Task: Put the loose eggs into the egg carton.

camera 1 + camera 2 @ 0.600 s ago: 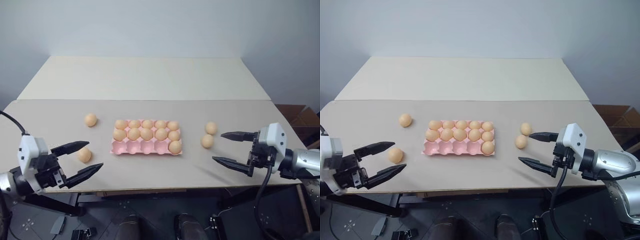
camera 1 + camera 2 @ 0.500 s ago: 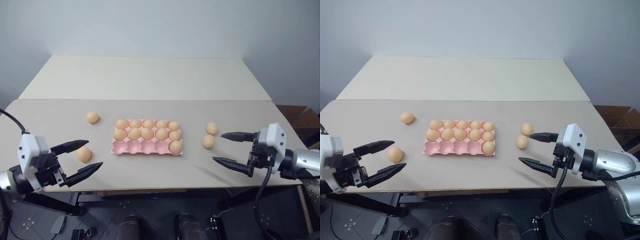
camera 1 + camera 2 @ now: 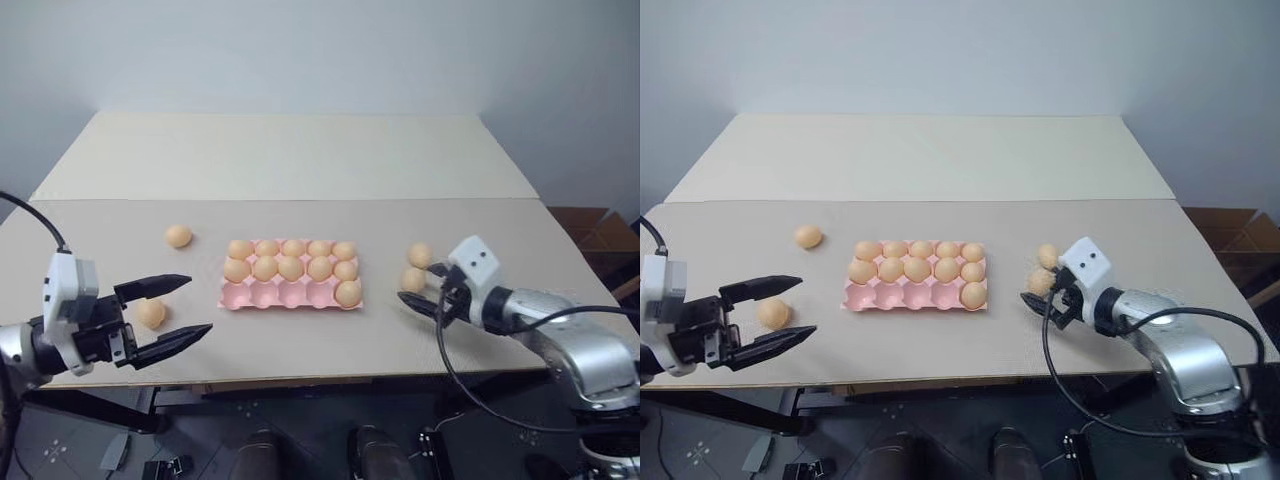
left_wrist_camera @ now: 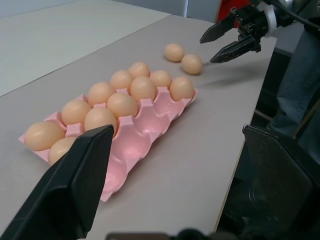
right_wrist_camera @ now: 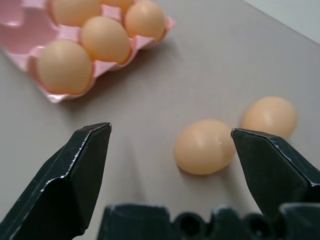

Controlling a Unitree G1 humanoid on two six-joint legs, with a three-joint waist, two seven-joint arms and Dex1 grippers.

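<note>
The pink egg carton (image 3: 291, 293) lies mid-table with several eggs in its back two rows and one in the front right cup. Two loose eggs (image 3: 178, 236) (image 3: 150, 313) lie left of it, and two more (image 3: 419, 255) (image 3: 412, 279) right of it. My right gripper (image 3: 418, 289) is open and low over the table. In the right wrist view the nearer right egg (image 5: 205, 146) sits in the gap between its fingers (image 5: 75, 175), the other egg (image 5: 270, 117) just beyond. My left gripper (image 3: 199, 304) is open beside the near left egg, holding nothing.
The beige table (image 3: 300, 160) stretches far behind the carton, with a seam across its middle. Its front edge (image 3: 320, 378) runs just under both grippers. A brown box (image 3: 600, 235) stands off the table's right side.
My right gripper has moved left and in toward the two eggs on the right, still open. The left gripper has barely shifted. The whole view has barely shifted.
</note>
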